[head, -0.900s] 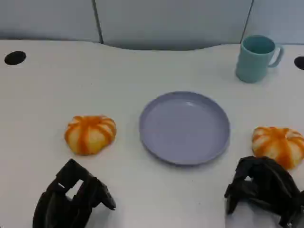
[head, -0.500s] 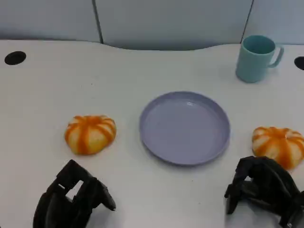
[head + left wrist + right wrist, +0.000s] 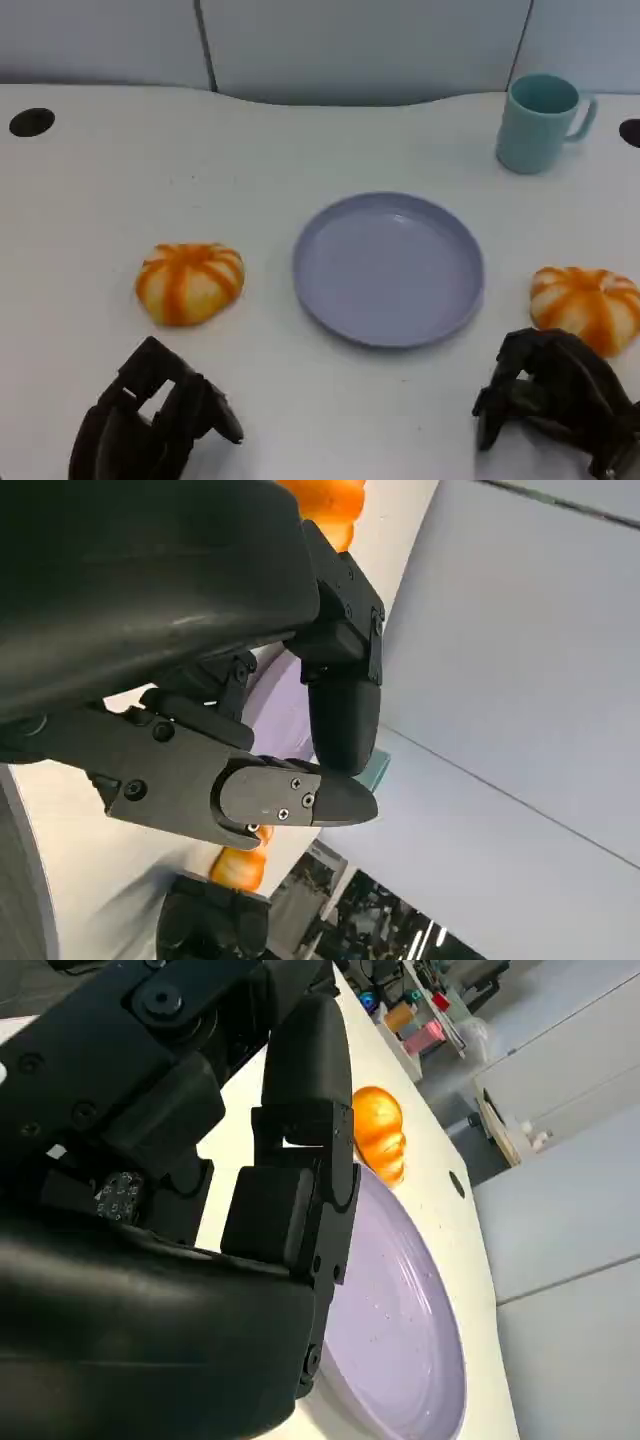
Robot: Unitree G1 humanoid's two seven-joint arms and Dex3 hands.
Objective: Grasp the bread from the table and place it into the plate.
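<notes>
Two round orange-striped breads lie on the white table. One bread [image 3: 190, 283] [image 3: 330, 495] is left of the lilac plate [image 3: 388, 268] and the other bread [image 3: 587, 305] [image 3: 235, 865] is right of it. The plate holds nothing. My left hand [image 3: 150, 420] [image 3: 230, 680] hovers near the front edge, just in front of the left bread, fingers arched and nearly closed, holding nothing. My right hand [image 3: 555, 400] [image 3: 200, 1190] sits close in front of the right bread, also empty, fingers apart. In the right wrist view the plate [image 3: 400, 1330] lies past my fingers, with the far bread [image 3: 378, 1135] beyond it.
A teal mug [image 3: 540, 122] stands at the back right, behind the plate. Two black round holes [image 3: 32, 122] [image 3: 630, 130] mark the table's far corners. A grey wall panel closes off the back edge.
</notes>
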